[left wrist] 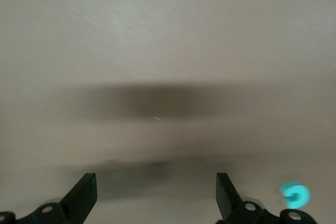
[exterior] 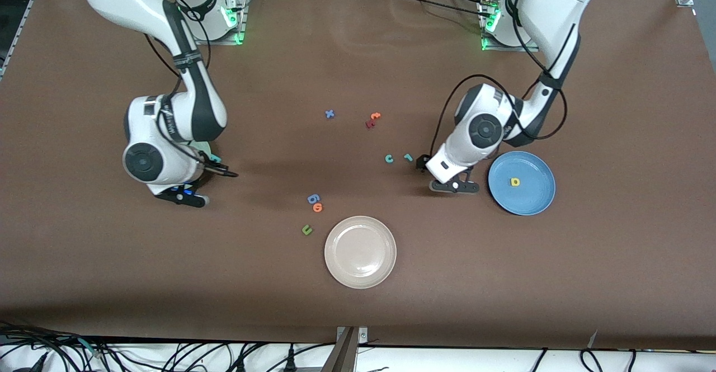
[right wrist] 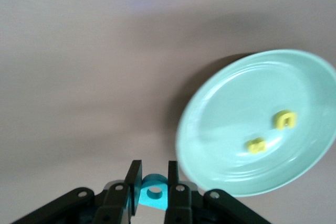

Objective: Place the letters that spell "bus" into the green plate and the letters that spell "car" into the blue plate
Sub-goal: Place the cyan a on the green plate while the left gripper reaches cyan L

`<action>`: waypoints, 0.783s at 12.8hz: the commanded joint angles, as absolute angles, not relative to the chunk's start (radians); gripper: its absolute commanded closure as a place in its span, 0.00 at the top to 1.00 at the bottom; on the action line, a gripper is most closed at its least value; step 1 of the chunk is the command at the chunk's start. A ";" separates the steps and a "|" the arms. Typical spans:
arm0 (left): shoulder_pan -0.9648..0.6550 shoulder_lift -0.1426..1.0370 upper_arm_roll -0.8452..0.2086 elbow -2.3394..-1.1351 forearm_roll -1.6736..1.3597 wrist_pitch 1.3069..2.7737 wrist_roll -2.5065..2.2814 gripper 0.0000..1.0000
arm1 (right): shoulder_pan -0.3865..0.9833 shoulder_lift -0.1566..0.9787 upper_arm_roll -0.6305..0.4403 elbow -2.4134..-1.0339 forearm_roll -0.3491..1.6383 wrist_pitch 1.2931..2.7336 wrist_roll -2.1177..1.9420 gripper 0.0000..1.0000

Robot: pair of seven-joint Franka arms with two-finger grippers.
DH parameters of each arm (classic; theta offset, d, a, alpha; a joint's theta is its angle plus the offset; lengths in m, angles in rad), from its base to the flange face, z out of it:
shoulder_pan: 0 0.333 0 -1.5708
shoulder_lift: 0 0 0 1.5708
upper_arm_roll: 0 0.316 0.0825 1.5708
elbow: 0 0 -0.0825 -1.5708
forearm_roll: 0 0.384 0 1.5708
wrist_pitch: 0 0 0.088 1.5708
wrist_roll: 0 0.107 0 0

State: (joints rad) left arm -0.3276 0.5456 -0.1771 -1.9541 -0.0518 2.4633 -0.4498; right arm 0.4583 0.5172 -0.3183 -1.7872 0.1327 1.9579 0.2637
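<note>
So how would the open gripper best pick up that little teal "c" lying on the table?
Likely straight down from above: the teal "c" lies flat on the table, too thin for a side approach. The left gripper, open beside the blue plate, should pinch across the closed curve, not the gap.

Evenly and brightly lit from overhead in the front view, with soft dark shadows on the brown table (exterior: 358,316) beside each arm and a dim band along the edge nearest the camera; sharp there, small foam letters readable. Washed out and pale in the left wrist view, smeared sideways by motion blur, with one broad dark shadow band across the middle and a teal letter (left wrist: 294,195) reduced to a glowing blob. Softly blurred too in the right wrist view, with pale sheen on the green plate (right wrist: 220,129) and a shadow under its rim.
</note>
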 commanded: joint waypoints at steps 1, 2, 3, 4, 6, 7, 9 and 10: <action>-0.382 0.535 -0.167 -1.970 -0.064 2.494 -0.544 1.00 | 0.399 0.528 -0.325 -1.830 0.147 1.982 0.131 0.08; -0.391 0.535 -0.167 -1.973 -0.064 2.496 -0.563 1.00 | 0.382 0.531 -0.324 -1.853 0.149 2.011 0.088 0.08; -0.403 0.535 -0.167 -1.976 -0.064 2.499 -0.574 1.00 | 0.377 0.532 -0.324 -1.885 0.149 2.052 0.066 0.08; -0.411 0.537 -0.167 -1.983 -0.064 2.516 -0.587 1.00 | 0.370 0.532 -0.324 -1.917 0.149 2.104 0.049 0.08; -0.429 0.537 -0.164 -2.015 -0.060 2.562 -0.600 1.00 | 0.364 0.538 -0.324 -1.942 0.149 2.144 0.029 0.10; -0.428 0.537 -0.166 -2.017 -0.026 2.562 -0.603 1.00 | 0.364 0.538 -0.324 -1.942 0.149 2.143 0.029 0.23; -0.437 0.540 -0.166 -2.020 0.018 2.562 -0.649 0.99 | 0.364 0.531 -0.324 -1.934 0.149 2.134 0.031 0.99; -0.449 0.546 -0.166 -2.019 0.032 2.562 -0.669 0.97 | 0.364 0.522 -0.325 -1.928 0.149 2.125 0.034 0.99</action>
State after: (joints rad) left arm -0.4219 0.5467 -0.1759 -2.0103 -0.0127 2.5473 -0.6144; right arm 0.3669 0.5506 -0.3270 -1.9261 0.1329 2.1335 0.0551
